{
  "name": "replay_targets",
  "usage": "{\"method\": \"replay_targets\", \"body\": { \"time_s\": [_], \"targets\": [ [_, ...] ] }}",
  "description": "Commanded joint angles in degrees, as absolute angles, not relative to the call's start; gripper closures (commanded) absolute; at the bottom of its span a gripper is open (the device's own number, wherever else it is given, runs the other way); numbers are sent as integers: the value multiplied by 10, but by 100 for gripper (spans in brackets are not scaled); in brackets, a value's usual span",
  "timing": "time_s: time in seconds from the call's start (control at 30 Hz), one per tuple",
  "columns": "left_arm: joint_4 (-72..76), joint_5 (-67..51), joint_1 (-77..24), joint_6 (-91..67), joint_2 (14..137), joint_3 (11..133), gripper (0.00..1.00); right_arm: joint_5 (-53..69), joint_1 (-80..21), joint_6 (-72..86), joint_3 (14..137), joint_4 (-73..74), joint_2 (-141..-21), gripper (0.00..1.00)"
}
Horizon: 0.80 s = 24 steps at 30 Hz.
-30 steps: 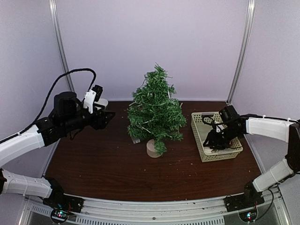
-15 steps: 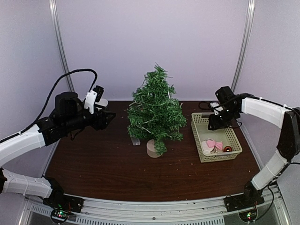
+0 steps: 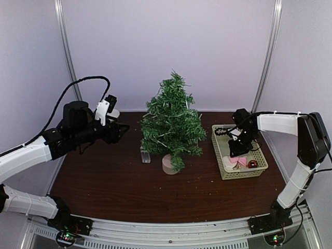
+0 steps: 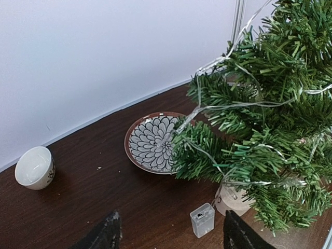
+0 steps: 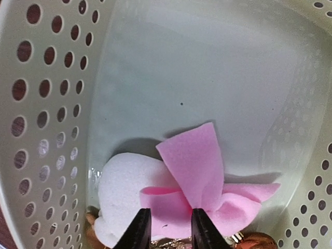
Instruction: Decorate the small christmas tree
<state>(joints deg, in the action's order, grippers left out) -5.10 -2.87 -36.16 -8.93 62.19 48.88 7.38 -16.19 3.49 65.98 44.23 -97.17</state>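
The small christmas tree [image 3: 171, 122] stands upright mid-table on its pale base [image 3: 167, 164], thin silver wire [image 4: 228, 106] strung through its branches; a clear little box [image 3: 146, 154] sits on the dark wood table [image 3: 119, 181] just left of the base; the left gripper [image 3: 118, 129] hovers left of the tree, fingers [image 4: 106, 236] wide apart with nothing between them; far of the tree lie a patterned plate [image 4: 150, 142] and, further left, a white cup [image 4: 35, 167]; the right gripper [image 3: 239, 149] reaches into the perforated basket [image 3: 224, 172] at right, its fingertips [image 5: 139, 228] drawn near together astride a pink bow [image 5: 205, 176] beside a white soft piece [image 5: 122, 197]; whether they actually pinch the bow cannot be told.
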Motion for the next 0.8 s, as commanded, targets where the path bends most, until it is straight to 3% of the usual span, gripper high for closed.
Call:
{"method": "replay_targets", "body": {
  "time_s": [0.0, 0.23, 0.77],
  "targets": [
    [-43, -40, -359, -92, 626, 507, 32, 35, -154, 34, 661, 429, -992, 77],
    [-46, -33, -359, -90, 619, 505, 32, 14, -118, 45, 664, 411, -982, 99],
    [-50, -42, -358, -74, 599, 508, 28, 114, -118, 95, 682, 408, -796, 100]
  ]
}}
